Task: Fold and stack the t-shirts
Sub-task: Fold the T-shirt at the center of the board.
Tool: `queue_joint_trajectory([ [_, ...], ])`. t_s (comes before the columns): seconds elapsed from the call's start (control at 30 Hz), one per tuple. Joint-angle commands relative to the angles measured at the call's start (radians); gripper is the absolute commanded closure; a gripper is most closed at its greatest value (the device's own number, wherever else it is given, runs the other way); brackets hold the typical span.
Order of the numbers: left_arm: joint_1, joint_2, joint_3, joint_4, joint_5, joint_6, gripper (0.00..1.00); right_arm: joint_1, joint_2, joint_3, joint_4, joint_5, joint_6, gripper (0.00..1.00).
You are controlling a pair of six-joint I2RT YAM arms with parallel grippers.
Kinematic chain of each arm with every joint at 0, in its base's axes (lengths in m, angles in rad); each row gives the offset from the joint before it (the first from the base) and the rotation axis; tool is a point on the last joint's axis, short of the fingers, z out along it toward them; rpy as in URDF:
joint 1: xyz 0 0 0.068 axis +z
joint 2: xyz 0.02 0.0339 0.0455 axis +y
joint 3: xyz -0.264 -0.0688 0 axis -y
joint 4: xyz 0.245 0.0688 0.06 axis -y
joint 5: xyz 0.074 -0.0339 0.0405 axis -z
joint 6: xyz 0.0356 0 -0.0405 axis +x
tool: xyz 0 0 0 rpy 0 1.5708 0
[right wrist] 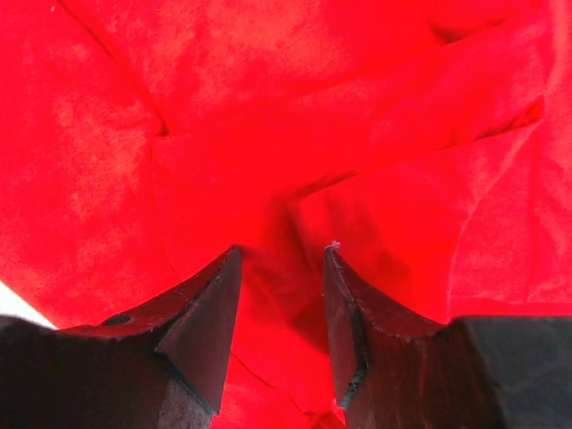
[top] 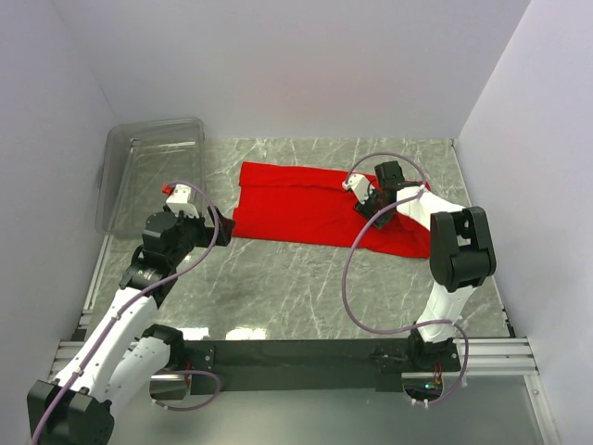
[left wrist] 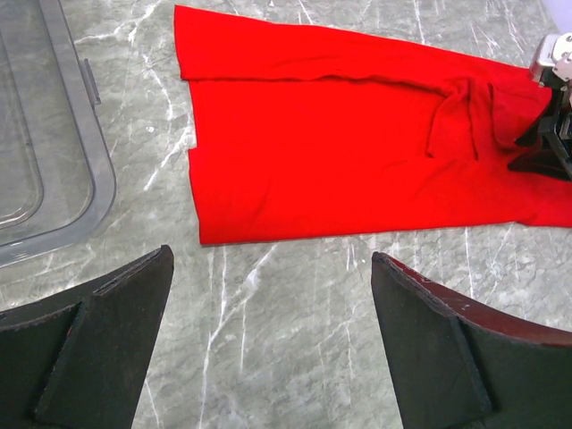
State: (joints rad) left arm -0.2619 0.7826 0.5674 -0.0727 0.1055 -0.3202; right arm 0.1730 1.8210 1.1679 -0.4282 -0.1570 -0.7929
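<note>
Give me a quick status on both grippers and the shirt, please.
Left gripper open over bare table. Right gripper down on red t-shirt, jaws parted, grip unclear. Clear bin far left, not blocking.

Matt red cloth t-shirt on glossy marble-look table.

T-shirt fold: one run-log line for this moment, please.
t-shirt partly folded | left hand open, beside t-shirt | right hand on t-shirt, grip unclear
</note>
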Motion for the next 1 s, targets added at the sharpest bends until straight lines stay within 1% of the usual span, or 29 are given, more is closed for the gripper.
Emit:
queue_joint_trajectory([
  [0.0, 0.004, -0.003, 0.015, 0.028, 0.014, -0.011, 0.02, 0.008, -0.023, 0.029, 0.066, 0.025, 0.017, 0.52],
  [0.13, 0.006, -0.002, 0.015, 0.034, 0.016, -0.016, 0.03, 0.01, -0.032, 0.036, 0.068, 0.011, 0.026, 0.52],
  [0.53, 0.004, 0.0, 0.011, 0.036, 0.017, -0.017, 0.03, 0.013, 0.018, 0.067, 0.06, 0.025, 0.031, 0.52],
  [0.7, 0.004, -0.002, 0.011, 0.033, 0.017, -0.014, 0.03, 0.019, 0.035, 0.068, 0.055, 0.027, 0.027, 0.55],
  [0.8, 0.004, -0.002, 0.014, 0.028, 0.017, -0.014, 0.03, 0.019, 0.046, 0.067, 0.054, 0.033, 0.023, 0.61],
  [0.83, 0.004, -0.002, 0.014, 0.03, 0.017, -0.013, 0.03, 0.017, 0.047, 0.065, 0.054, 0.033, 0.02, 0.65],
  [0.9, 0.004, -0.002, 0.014, 0.027, 0.017, -0.014, 0.03, 0.017, 0.049, 0.065, 0.054, 0.028, 0.02, 0.71],
  [0.93, 0.004, -0.005, 0.014, 0.028, 0.017, -0.014, 0.03, 0.017, 0.047, 0.065, 0.054, 0.024, 0.021, 0.79],
  [0.97, 0.004, -0.005, 0.014, 0.028, 0.017, -0.016, 0.03, 0.019, 0.044, 0.064, 0.052, 0.022, 0.023, 0.82],
])
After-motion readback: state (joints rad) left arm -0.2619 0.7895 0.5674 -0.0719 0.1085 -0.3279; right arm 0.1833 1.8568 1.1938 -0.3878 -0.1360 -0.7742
